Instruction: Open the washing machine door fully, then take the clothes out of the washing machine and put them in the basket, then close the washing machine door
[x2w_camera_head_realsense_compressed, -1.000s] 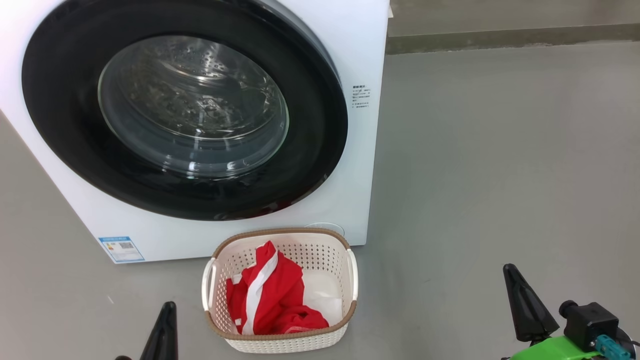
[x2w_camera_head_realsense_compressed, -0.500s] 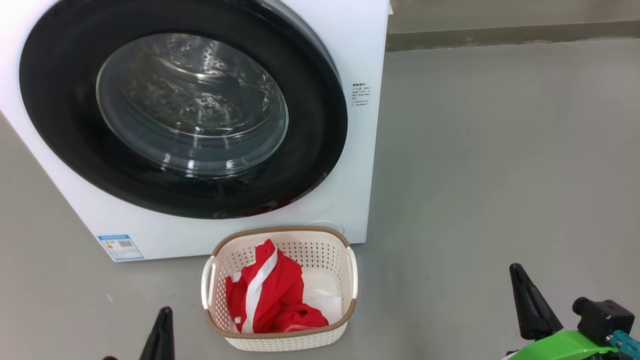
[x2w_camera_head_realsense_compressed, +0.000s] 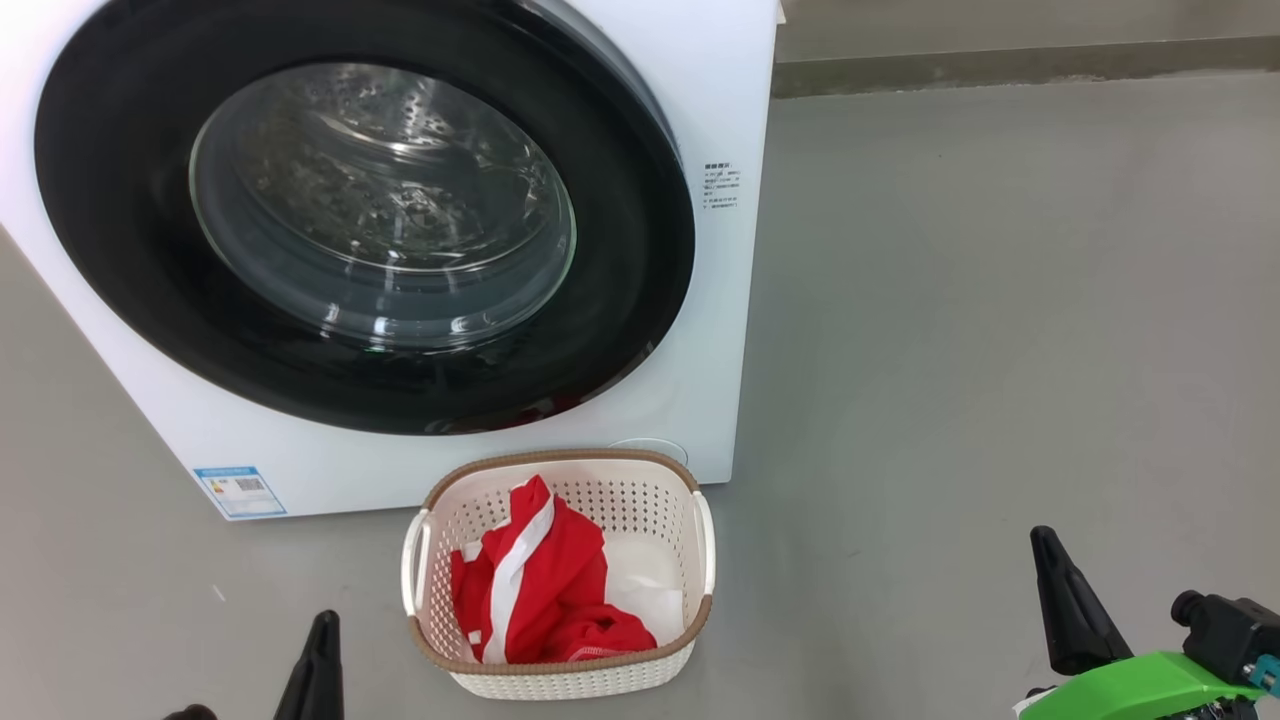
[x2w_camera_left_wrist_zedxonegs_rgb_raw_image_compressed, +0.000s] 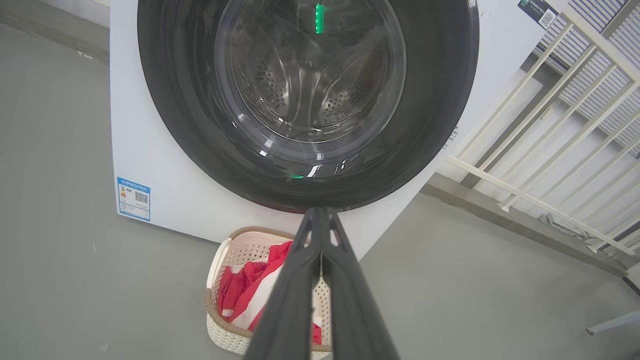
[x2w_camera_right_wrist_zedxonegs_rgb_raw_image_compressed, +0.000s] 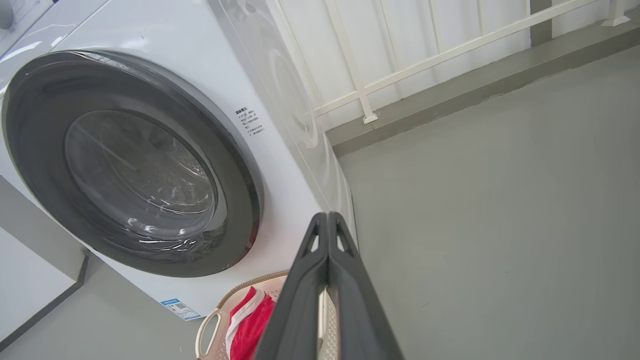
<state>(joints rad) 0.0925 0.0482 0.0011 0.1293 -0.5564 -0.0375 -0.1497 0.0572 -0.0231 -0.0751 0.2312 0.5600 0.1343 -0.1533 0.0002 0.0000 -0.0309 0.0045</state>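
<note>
Job looking done: we are hovering, left gripper (x2w_camera_head_realsense_compressed: 325, 625) and right gripper (x2w_camera_head_realsense_compressed: 1045, 545) both pinched shut, empty.
The washing machine door (x2w_camera_head_realsense_compressed: 365, 215) is sitting flush on the washing machine (x2w_camera_head_realsense_compressed: 725, 90); the clothes (x2w_camera_head_realsense_compressed: 540, 590), soft and light, are lying in the basket (x2w_camera_head_realsense_compressed: 560, 458) at its front edge. We are judging the glossy door slippery, best pushed at its rim; open floor (x2w_camera_head_realsense_compressed: 1000, 300) is spreading rightward.
</note>
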